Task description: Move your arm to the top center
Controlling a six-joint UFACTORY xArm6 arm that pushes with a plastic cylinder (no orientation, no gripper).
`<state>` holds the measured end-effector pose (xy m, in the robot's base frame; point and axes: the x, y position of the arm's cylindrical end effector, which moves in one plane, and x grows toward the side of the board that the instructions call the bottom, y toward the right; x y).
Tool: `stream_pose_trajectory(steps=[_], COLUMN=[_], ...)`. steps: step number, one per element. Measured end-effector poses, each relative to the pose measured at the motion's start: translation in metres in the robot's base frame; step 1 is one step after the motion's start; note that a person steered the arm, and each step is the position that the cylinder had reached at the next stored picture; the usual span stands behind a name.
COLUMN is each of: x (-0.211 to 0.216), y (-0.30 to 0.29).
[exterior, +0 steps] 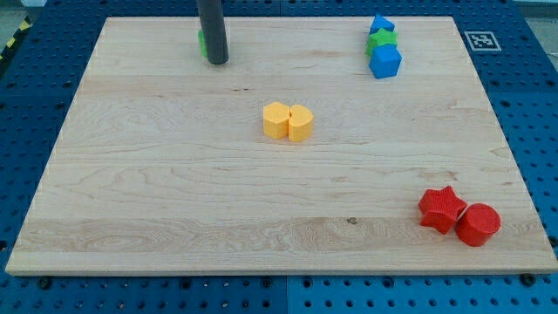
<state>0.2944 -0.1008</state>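
My tip (pixel 217 61) rests on the wooden board (pixel 157 174) near its top edge, left of the top centre. A green block (pixel 202 42) is mostly hidden just behind and left of the rod. Two yellow blocks, a hexagon-like one (pixel 276 120) and a rounded one (pixel 299 123), touch each other near the board's middle, below and right of the tip. At the top right a blue block (pixel 381 24), a green star (pixel 381 40) and a blue hexagon-like block (pixel 384 62) stand in a tight column.
A red star (pixel 441 208) and a red cylinder (pixel 478 224) touch at the bottom right corner. A fiducial marker (pixel 482 39) lies off the board at the top right. Blue pegboard (pixel 35 105) surrounds the board.
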Motion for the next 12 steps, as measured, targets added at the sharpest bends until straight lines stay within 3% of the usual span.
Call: stream_pose_trajectory(steps=[7,10,12], x=[-0.097,-0.097,-0.096], y=[0.029,-0.01,0.0])
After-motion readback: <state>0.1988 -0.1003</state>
